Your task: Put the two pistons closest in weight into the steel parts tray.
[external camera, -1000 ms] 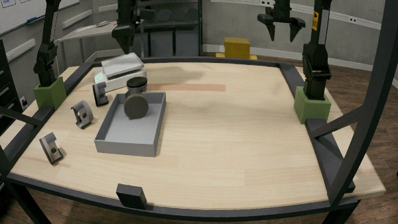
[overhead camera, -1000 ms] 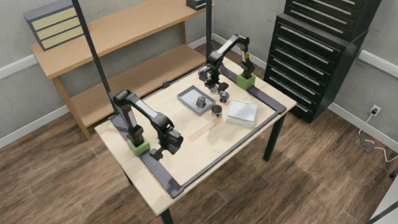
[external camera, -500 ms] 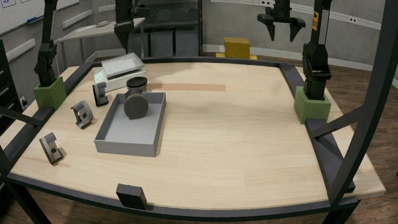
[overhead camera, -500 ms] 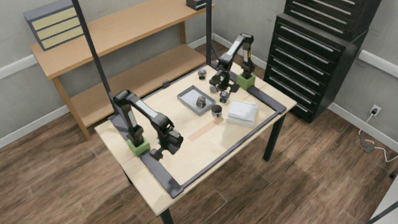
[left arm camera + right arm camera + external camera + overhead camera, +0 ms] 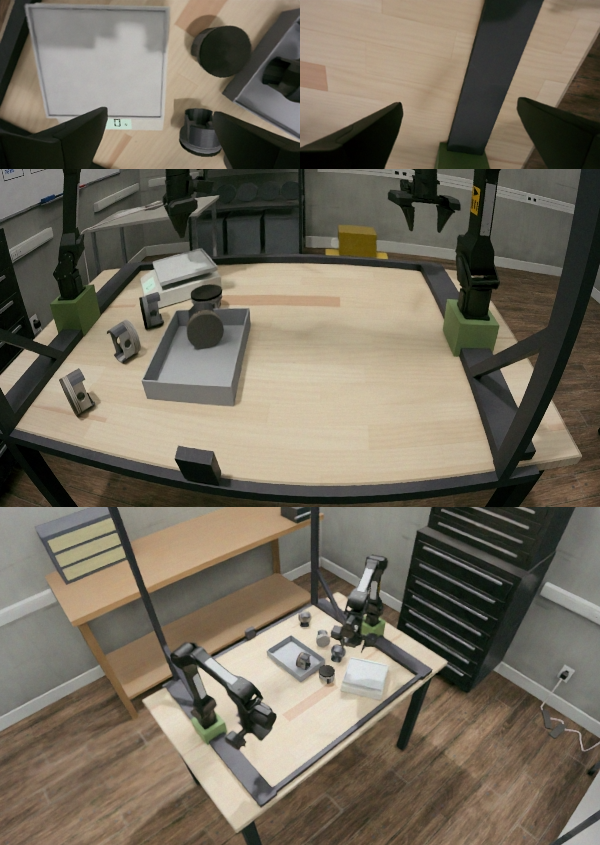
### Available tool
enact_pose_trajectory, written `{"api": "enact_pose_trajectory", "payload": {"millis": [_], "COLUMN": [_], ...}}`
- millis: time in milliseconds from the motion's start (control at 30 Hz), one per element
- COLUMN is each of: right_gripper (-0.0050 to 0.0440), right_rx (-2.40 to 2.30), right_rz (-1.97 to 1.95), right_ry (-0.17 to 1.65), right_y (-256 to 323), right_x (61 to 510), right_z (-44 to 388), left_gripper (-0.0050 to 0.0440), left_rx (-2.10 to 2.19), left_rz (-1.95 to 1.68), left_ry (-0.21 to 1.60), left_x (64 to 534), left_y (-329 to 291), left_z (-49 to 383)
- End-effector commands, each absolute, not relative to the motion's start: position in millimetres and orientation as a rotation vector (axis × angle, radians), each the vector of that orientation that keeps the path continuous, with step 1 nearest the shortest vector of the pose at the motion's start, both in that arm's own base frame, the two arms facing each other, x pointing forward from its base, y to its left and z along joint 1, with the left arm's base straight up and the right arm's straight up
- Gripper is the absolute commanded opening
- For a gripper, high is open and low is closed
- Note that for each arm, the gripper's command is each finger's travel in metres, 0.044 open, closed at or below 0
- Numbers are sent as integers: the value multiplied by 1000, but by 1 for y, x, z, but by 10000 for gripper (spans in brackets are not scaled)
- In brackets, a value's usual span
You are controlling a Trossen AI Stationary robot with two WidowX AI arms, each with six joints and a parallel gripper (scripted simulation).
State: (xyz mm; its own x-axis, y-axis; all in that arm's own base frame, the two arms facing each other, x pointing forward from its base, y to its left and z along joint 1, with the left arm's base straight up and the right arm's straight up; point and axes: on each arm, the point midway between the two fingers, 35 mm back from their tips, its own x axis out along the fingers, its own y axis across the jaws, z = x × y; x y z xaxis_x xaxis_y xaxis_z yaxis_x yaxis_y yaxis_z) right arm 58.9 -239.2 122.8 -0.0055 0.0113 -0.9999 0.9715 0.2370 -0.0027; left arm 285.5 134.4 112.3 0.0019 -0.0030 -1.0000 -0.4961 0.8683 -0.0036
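Left tool (image 5: 354, 646) (image 5: 181, 235) (image 5: 160, 112) and right tool (image 5: 252, 739) (image 5: 425, 230) (image 5: 459, 105), each with fingers spread and nothing between them, above the counter (image 5: 250, 757) (image 5: 325, 369) (image 5: 188, 88) (image 5: 413, 56). One piston (image 5: 303, 660) (image 5: 205, 330) (image 5: 288, 79) lies in the steel parts tray (image 5: 290, 651) (image 5: 200, 369) (image 5: 277, 109); four stand or lean outside it, the dark-topped piston (image 5: 327, 675) (image 5: 206, 296) (image 5: 226, 51) just beside its wall.

From where I stand, the left gripper (image 5: 353, 643) (image 5: 181, 234) (image 5: 160, 115) has swung back toward its own base and turned, so its fingers now line up in the exterior view. From above, the far piston (image 5: 304, 618) (image 5: 77, 394) and the middle piston (image 5: 322, 638) (image 5: 126, 341) (image 5: 227, 162) come out from behind that arm.
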Motion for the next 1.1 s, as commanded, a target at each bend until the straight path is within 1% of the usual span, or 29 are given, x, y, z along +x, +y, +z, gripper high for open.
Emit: {"api": "enact_pose_trajectory", "payload": {"millis": [0,233,400,800,867,1067], "right_gripper": [400,400,400,400,400,400], "right_rx": [1013,1013,1013,1013,1013,1013], "right_rz": [-1034,-1034,-1034,-1034,-1034,-1034], "right_ry": [1299,1299,1299,1299,1299,1299], "right_y": [-244,-244,-244,-244,-244,-244], "right_x": [61,61,61,61,61,61], "right_z": [131,131,131,131,131,131], "left_gripper": [378,378,378,378,378,378], "left_rx": [-462,-518,-517,-263,-263,-138], "left_rz": [468,524,523,269,269,143], "left_ry": [1487,1479,1480,1533,1533,1548], "left_x": [270,241,229,224,224,220], "left_y": [150,170,177,116,116,87], "left_z": [120,116,114,113,113,112]}}
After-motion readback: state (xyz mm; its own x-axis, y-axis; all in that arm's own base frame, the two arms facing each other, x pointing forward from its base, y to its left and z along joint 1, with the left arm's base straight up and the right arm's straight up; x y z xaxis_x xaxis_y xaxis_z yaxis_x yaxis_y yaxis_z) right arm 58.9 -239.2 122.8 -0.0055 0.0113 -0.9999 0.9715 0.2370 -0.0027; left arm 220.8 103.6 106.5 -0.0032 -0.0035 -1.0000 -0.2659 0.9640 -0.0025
